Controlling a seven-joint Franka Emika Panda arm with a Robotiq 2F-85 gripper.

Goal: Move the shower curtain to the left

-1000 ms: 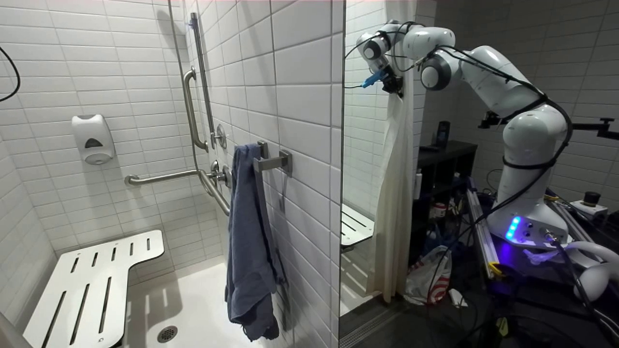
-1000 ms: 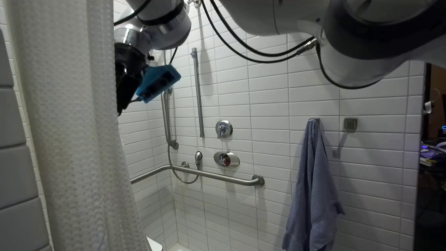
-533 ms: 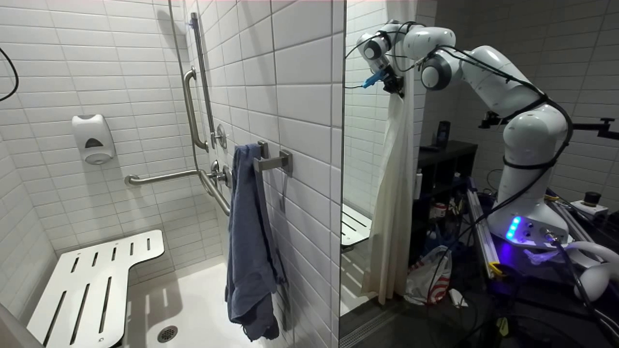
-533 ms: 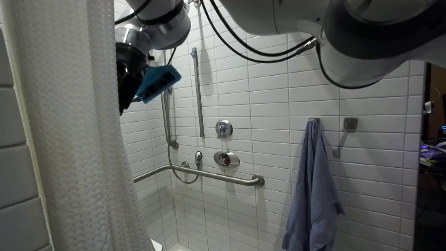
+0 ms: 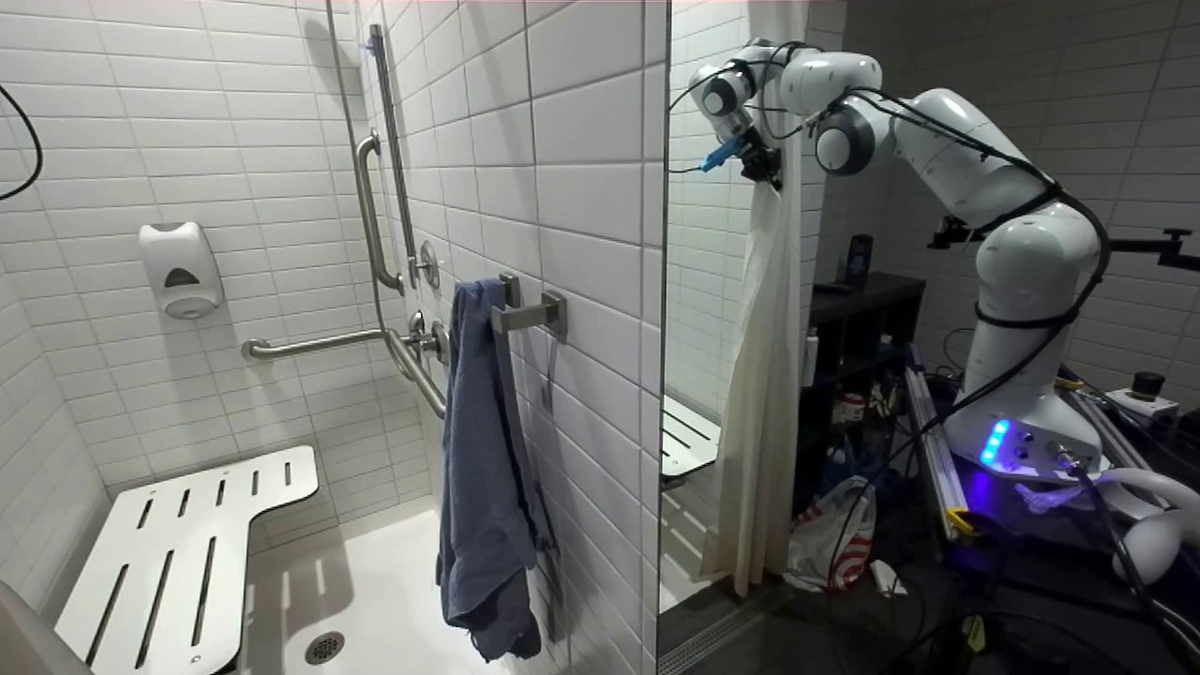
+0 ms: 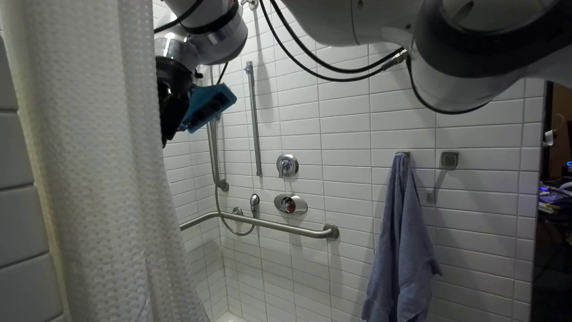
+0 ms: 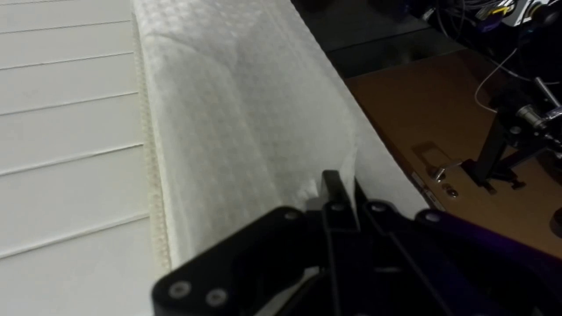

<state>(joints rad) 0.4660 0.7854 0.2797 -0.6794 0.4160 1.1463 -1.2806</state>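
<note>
Pinching the shower curtain [image 7: 237, 127], the pincer [image 7: 345, 181] slants downward.

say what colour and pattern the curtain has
The curtain is off-white with a small dotted texture, clearest in an exterior view.

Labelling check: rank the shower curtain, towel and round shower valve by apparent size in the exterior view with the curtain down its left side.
1. Shower curtain, by far, though it likely hangs nearest
2. Blue-grey towel
3. Round shower valve, smallest
</note>
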